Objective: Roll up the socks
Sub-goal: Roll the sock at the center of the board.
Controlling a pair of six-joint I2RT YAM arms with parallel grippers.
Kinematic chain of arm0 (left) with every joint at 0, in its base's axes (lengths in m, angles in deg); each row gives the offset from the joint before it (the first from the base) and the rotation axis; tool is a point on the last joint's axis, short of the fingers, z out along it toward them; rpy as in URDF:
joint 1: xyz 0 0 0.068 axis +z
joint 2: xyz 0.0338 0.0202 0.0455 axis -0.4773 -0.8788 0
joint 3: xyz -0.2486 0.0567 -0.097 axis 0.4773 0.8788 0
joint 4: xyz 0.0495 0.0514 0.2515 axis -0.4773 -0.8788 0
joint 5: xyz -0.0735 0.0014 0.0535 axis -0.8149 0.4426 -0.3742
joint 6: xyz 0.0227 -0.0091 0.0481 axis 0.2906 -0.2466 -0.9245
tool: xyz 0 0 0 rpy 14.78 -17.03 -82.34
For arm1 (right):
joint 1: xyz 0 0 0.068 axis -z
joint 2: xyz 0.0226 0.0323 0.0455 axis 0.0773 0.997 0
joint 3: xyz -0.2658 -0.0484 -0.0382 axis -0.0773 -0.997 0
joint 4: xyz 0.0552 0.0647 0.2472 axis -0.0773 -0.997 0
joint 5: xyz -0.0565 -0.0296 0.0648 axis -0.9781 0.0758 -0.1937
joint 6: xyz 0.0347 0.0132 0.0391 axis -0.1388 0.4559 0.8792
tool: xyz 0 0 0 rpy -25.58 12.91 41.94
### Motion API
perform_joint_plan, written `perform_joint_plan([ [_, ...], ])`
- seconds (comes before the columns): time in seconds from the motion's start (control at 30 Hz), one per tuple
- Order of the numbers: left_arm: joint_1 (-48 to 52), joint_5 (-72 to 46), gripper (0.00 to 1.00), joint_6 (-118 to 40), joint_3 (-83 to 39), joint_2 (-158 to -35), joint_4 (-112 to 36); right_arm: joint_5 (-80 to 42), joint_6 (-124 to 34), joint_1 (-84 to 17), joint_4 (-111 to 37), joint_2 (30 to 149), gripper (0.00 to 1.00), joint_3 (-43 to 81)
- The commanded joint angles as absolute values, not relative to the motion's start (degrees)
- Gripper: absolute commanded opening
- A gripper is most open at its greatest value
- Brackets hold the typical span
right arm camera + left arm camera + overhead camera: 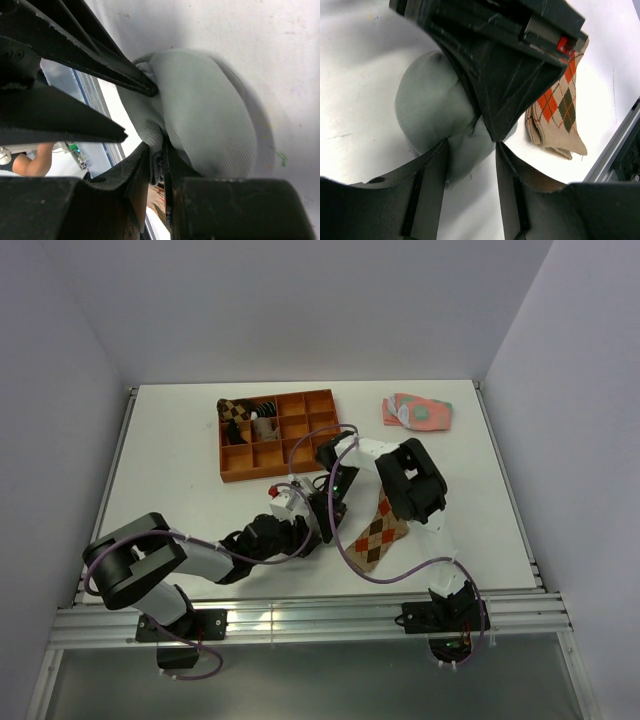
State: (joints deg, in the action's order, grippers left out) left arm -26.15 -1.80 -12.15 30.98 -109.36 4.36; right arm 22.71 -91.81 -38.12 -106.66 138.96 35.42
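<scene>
The grey sock [427, 107] is bunched into a rounded bundle on the white table. My right gripper [156, 150] is shut on a fold of the grey sock [210, 120], and in the left wrist view it reaches down from above [492, 131]. My left gripper [470, 146] is open, its jaws standing either side of the bundle's loose edge. The tan argyle sock [557, 107] lies flat just beside the bundle [380, 532]. In the top view both grippers meet mid-table [330, 508] and hide the grey sock.
An orange divided tray [223, 455] stands at the back, with rolled socks in its far-left compartments. Pink-and-green socks [418, 412] lie at the back right. The table's near rail [300, 618] runs just behind the arm bases.
</scene>
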Motion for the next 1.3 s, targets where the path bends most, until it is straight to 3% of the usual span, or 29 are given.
perform_joint_plan([
  [0.0, -26.5, -3.6, 0.47, -11.3, 32.4, -110.1, 8.1, 19.2, -92.0, -36.9, -105.1, 140.3, 0.2, 36.1],
  [0.37, -26.5, -3.7, 0.39, -9.1, 33.4, -113.8, 10.0, 20.2, -90.6, -36.5, -105.5, 140.0, 0.21, 36.3],
  [0.43, -26.5, -3.5, 0.32, -8.3, 33.9, -114.8, 11.3, 20.7, -90.7, -36.5, -105.5, 139.5, 0.21, 36.2],
  [0.6, -26.5, -3.9, 0.01, -6.4, 34.6, -117.7, 13.5, 20.2, -90.5, -36.5, -103.8, 136.1, 0.28, 34.1],
  [0.87, -26.3, -5.8, 0.0, -2.1, 36.5, -122.8, 18.0, 18.8, -88.1, -35.7, -94.6, 123.4, 0.45, 25.0],
  [1.17, -22.4, -15.9, 0.0, 4.5, 36.8, -124.8, 15.6, 15.1, -85.0, -29.7, -81.4, 107.7, 0.46, 13.9],
  [1.27, -19.9, -19.4, 0.0, 6.7, 34.8, -124.6, 8.8, 11.4, -85.8, -29.1, -74.6, 101.2, 0.46, 7.4],
])
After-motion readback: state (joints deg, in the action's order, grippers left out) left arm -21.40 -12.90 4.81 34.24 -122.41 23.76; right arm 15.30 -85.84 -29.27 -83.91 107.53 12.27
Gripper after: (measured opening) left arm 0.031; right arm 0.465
